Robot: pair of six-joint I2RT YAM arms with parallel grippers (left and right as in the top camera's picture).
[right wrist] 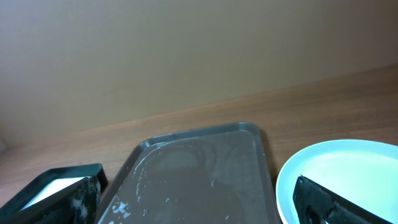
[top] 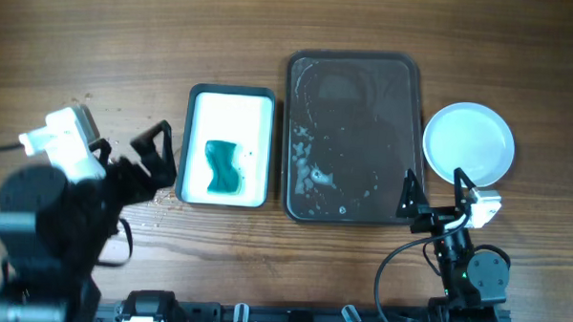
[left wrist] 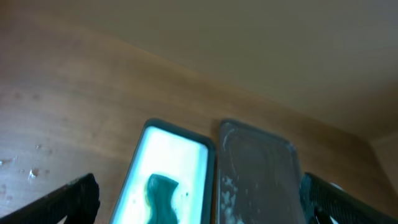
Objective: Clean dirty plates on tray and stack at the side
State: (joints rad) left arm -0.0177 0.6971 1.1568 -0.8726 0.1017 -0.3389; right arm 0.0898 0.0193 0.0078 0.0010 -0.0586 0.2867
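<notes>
left gripper (top: 161, 155): jaws wide apart, nothing between them; hangs over bare table (top: 100, 40) at the left end, pointing toward the tub.
tub (top: 197, 144): white-lined, dark rim, just ahead of the left gripper; in the left wrist view it lies between the two fingertips, further out.
sponge (top: 225, 166): teal-green, lying in the half of the tub nearer the left gripper, with teal-tinted liquid around it.
tray (top: 355, 63): dark, rounded corners, just beyond the tub as seen from the left gripper, the two close side by side. From the right gripper it's ahead and to the left. Surface wet, with streaks and white foam specks bunched in its near-left part.
right gripper (top: 435, 190): jaws fully spread, holding nothing; left finger over the tray's near-right corner, right finger over the near edge of the plates.
plates (top: 469, 139): white round on the bare wood just beside the tray's right rim, ahead and right of the right gripper. Top face plain white. Can't tell how many are stacked.
</notes>
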